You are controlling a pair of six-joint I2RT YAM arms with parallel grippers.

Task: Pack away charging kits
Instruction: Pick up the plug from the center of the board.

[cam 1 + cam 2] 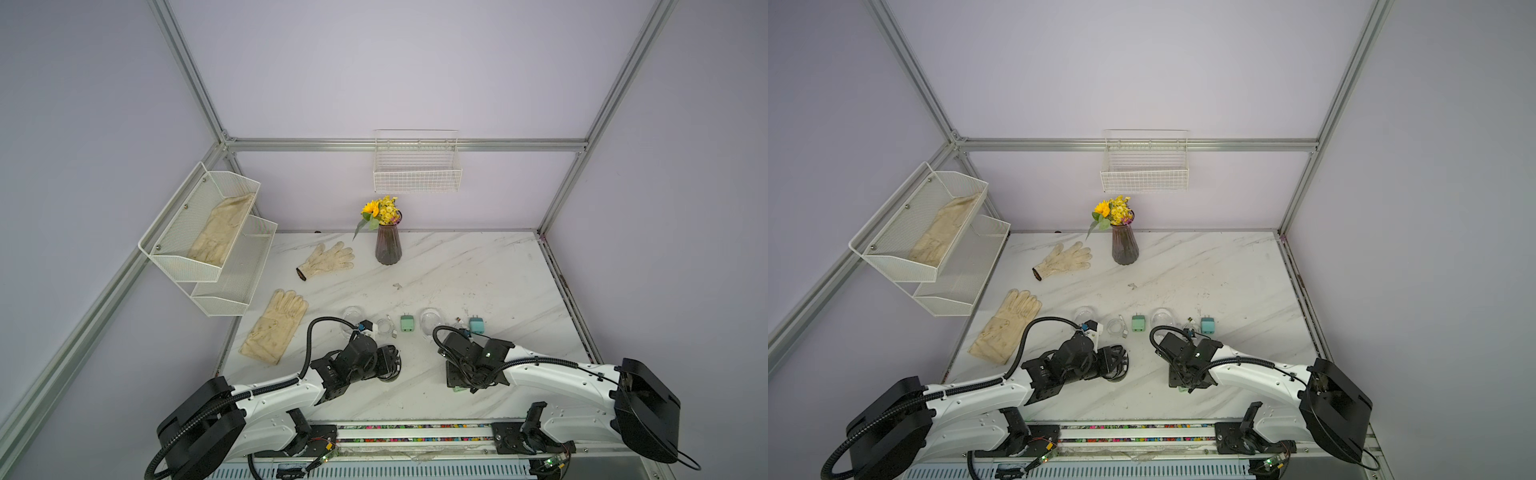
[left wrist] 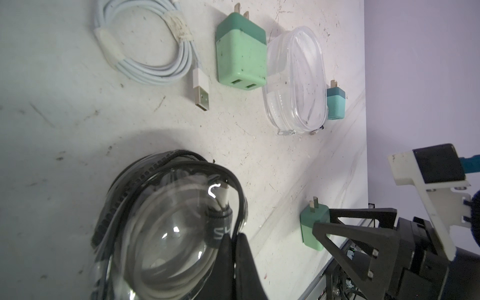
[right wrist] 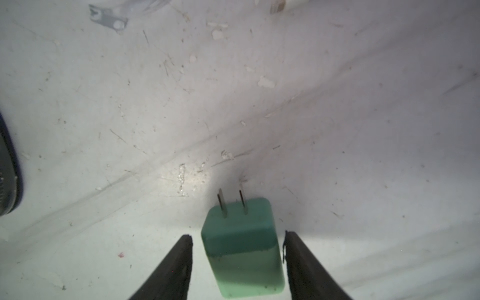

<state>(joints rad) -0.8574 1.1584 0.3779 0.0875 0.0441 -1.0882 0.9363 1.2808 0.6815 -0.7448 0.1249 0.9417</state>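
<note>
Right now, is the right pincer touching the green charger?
Apart. The right wrist view shows the right pincer straddling the charger, with thin gaps beside both fingers.

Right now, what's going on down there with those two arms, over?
Left tool shut on black-rimmed case, cable inside. Right tool open, straddling mint-green charger, not yet gripping. Nothing blocking it.
</note>
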